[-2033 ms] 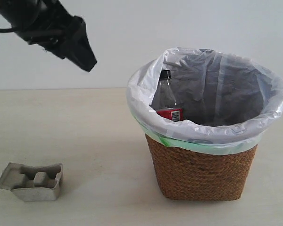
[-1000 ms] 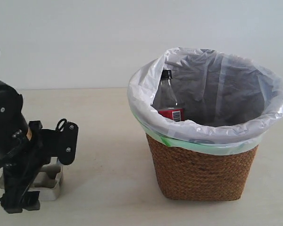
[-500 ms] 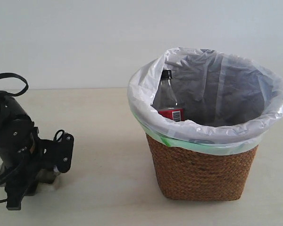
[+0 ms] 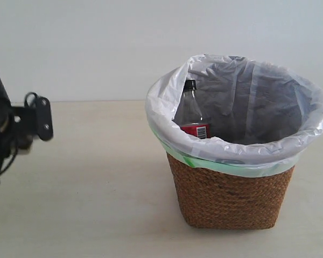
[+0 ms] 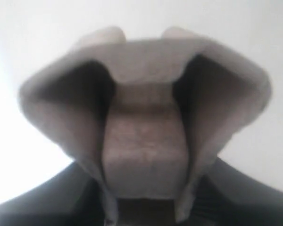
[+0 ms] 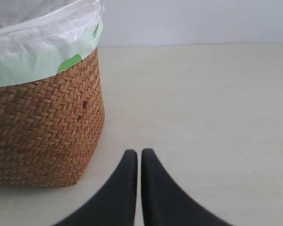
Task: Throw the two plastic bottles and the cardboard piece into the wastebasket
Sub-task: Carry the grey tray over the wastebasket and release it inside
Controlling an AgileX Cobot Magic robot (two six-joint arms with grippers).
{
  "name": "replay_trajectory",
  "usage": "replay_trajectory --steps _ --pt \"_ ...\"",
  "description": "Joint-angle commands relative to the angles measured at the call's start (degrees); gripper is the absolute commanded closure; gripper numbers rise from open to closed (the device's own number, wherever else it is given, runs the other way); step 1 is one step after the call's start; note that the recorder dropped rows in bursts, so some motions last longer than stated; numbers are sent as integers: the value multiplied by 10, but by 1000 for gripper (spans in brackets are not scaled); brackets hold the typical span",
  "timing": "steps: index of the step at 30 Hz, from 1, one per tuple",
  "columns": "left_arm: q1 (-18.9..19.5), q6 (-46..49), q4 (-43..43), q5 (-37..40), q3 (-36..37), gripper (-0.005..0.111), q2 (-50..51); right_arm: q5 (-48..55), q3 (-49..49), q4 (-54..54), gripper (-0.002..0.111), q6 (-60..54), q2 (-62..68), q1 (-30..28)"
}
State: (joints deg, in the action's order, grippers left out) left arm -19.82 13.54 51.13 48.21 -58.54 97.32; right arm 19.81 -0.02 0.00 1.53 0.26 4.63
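The left gripper [image 5: 142,209] has risen, clamped on the cardboard piece [image 5: 144,141], wastebasket [image 4: 229,196] well apart.

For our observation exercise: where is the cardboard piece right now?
The cardboard piece fills the left wrist view, gripped in the left claw, which sits at the exterior view's left edge, well left of the wastebasket.

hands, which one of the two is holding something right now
The left hand: it is shut on the cardboard piece, which fills its wrist view. The right hand is shut on nothing, beside the wastebasket.
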Motion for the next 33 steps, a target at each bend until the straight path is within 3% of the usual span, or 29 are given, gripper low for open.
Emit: replay_trajectory --steps 1,4,9,16,20,23,25,28,31,33 --pt "25 -63 105 113 -35 101 -55 -3 0 -4 108 -3 -3 -4" --pt "39 -63 158 153 -44 101 -85 -3 0 -4 108 -3 -3 -4" --pt "49 -63 155 152 -45 101 -113 -3 0 -4 108 -3 -3 -4" --pt "46 -63 1 55 -45 102 -114 -3 0 -4 108 -3 -3 -4" --pt "-4 -39 -111 -33 -45 103 -113 -3 0 -4 108 -3 -3 -4" --pt "-85 40 -189 -73 -60 103 -115 -3 0 -4 108 -3 -3 -4" --pt "-137 34 -241 -103 -93 102 -121 -3 0 -4 108 -3 -3 -4" --pt "-209 61 -347 -172 -168 81 -135 -3 0 -4 108 -3 -3 -4" --pt "-246 42 -371 -237 -228 30 -135 -3 0 -4 108 -3 -3 -4" --pt "-259 22 -377 -219 -268 -2 -131 -3 0 -4 108 -3 -3 -4"
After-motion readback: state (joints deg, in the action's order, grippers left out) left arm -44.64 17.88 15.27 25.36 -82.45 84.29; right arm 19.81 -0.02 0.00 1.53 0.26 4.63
